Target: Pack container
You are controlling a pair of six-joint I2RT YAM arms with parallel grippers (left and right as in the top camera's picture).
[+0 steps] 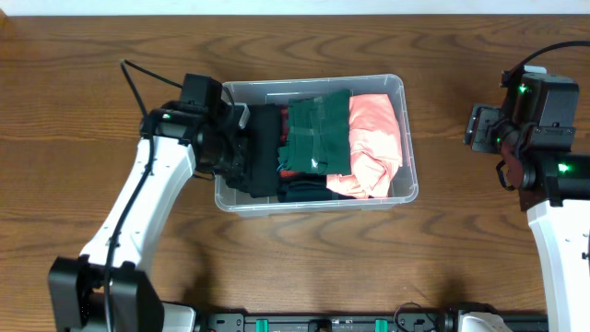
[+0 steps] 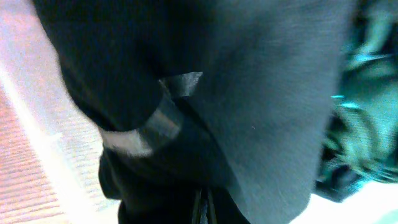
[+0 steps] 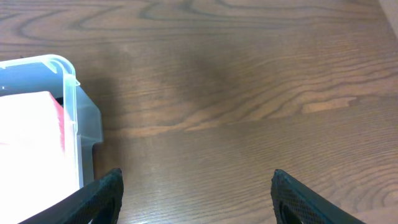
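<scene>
Close in at the left gripper (image 1: 232,148): buried in the black garment (image 2: 249,93) at the left end of the container (image 1: 313,205), dark cloth across the whole wrist view, so cannot tell whether the jaws are clamped on it or merely pressing. Looks like tucking that garment down into the bin. To do it well: push straight down and a little inward, keep the fold below the rim, and release only after flattening it beside the dark green garment (image 1: 318,134). Just past that, a coral garment (image 1: 376,143) at the right end, filling the bin wall to wall in the middle of the worktop (image 1: 92,74). Tight against the left wall here, so best to lift out vertically and avoid hooking the rim. Farther right, well apart from the bin, the right gripper (image 3: 196,186), jaws spread wide and holding nothing, above bare wood. Plenty of room there and along the far edge.
</scene>
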